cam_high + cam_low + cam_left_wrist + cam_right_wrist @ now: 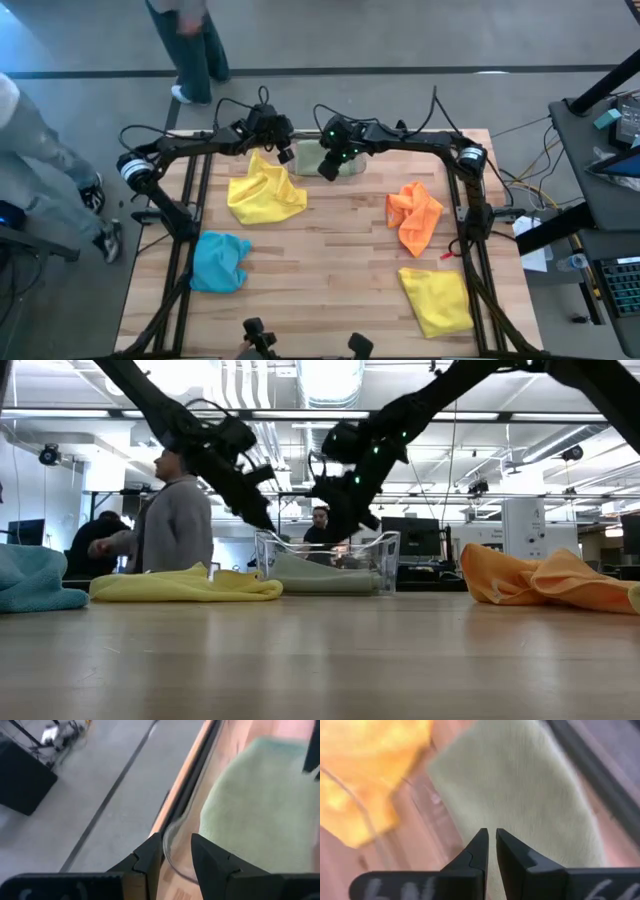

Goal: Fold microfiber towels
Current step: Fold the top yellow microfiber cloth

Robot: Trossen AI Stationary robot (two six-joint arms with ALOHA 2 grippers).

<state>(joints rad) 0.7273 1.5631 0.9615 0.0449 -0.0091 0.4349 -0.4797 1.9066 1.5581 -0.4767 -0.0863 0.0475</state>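
At the near edge of the bench lie a yellow towel and the light blue towel; mid-bench lie the orange towel and a second yellow towel. At the far edge, the pale green towel lies in the clear bin. The left gripper is in the air above the bin's left end with jaws slightly parted and empty; the right gripper hovers above the green towel, jaws closed and empty.
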